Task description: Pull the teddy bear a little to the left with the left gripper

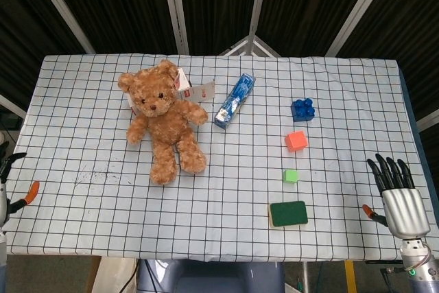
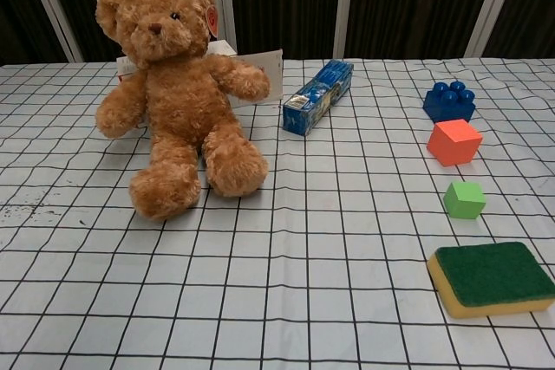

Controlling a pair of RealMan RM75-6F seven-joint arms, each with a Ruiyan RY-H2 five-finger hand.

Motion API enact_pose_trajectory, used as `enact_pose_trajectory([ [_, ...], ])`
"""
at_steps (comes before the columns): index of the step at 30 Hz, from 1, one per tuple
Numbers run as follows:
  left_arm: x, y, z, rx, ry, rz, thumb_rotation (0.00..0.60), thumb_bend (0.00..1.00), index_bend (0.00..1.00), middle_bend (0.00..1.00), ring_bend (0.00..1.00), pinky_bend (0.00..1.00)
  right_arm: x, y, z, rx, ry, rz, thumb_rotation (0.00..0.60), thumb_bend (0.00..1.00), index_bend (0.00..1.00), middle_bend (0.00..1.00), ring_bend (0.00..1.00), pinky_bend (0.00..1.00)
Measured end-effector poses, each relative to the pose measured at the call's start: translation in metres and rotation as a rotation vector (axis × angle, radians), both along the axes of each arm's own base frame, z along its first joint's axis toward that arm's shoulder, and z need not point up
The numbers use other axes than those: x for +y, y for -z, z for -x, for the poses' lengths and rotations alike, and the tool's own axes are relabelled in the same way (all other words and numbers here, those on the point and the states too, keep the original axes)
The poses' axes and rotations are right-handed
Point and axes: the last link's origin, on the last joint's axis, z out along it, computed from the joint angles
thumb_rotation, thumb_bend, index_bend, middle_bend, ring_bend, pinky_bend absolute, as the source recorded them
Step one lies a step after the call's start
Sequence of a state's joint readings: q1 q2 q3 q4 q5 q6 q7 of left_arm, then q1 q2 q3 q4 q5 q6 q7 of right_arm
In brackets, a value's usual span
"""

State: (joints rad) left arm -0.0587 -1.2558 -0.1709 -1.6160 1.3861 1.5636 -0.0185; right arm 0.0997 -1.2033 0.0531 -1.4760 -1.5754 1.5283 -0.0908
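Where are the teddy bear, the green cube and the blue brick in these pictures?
teddy bear (image 2: 182, 97): chest view, on its belly.
green cube (image 2: 464, 200): chest view, on its front face.
blue brick (image 1: 302, 110): head view, on its studded top.
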Motion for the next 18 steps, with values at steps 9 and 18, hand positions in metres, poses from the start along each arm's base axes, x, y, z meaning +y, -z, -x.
enact_pose_trajectory([
  [9,0.02,0.013,-0.008,-0.289,0.081,0.15,0.6,0.28,0.23,0.04,0.0,0.0,-0.002,0.0,0.001,-0.02,0.01,-0.019,0.6,0.1,0.0,0.0,0.0,0.0],
  [18,0.081,0.034,-0.017,-0.656,0.081,0.317,0.6,0.21,0.22,0.04,0.0,0.0,-0.001,-0.001,0.001,-0.026,0.013,-0.027,0.6,0.1,0.0,0.0,0.0,0.0],
])
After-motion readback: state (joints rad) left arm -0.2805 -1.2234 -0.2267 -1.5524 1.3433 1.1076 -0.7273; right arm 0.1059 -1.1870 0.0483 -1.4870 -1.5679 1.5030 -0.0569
